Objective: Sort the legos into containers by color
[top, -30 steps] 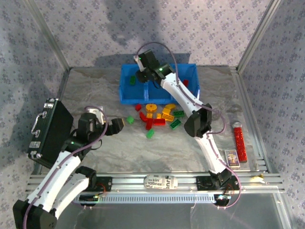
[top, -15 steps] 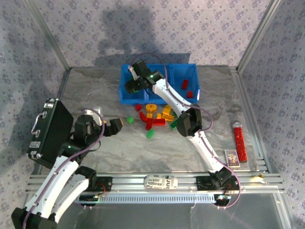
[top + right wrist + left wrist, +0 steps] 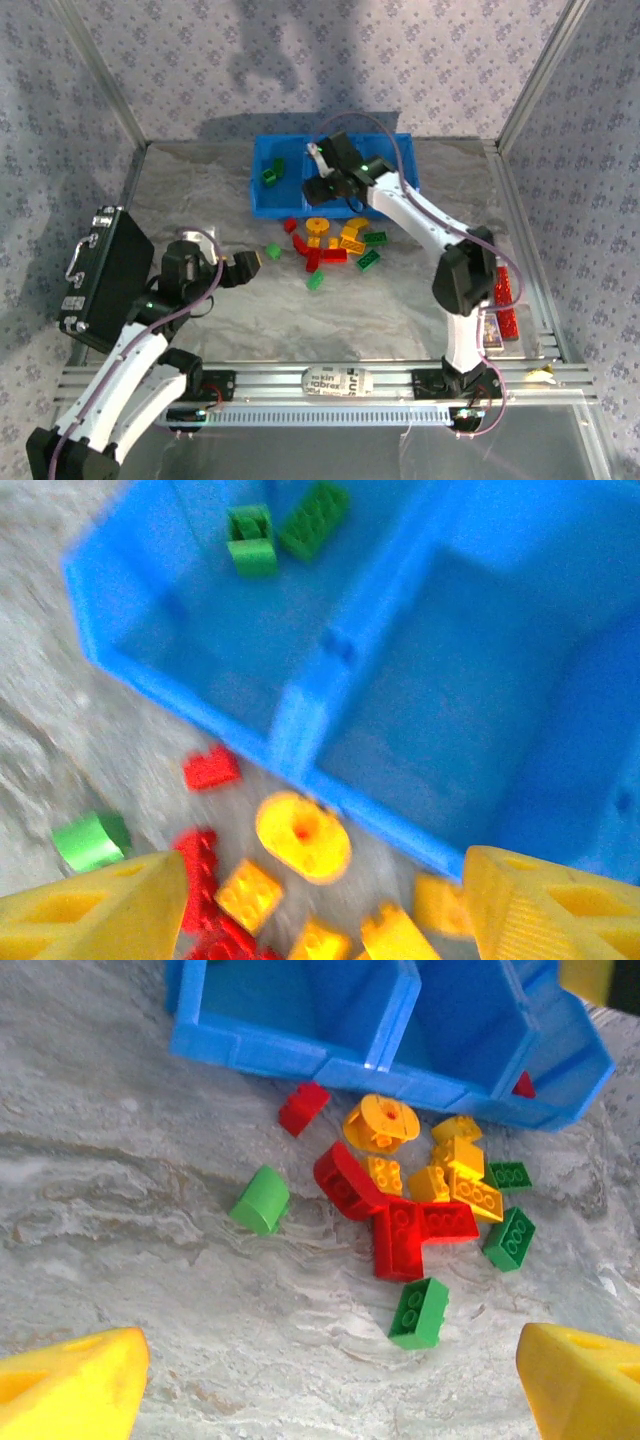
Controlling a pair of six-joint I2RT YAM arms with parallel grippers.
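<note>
Legos (image 3: 333, 255) beside tray (image 3: 275, 210) (label (image 3: 335, 381) illegible)

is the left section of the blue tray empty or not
Not empty: two green bricks lie on the floor in the left section of the tray.

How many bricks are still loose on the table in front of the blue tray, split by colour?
Red bricks: 4
Green bricks: 4
Yellow bricks: 6, tightly bunched, so treat this count as approximate
Total: 14
</note>
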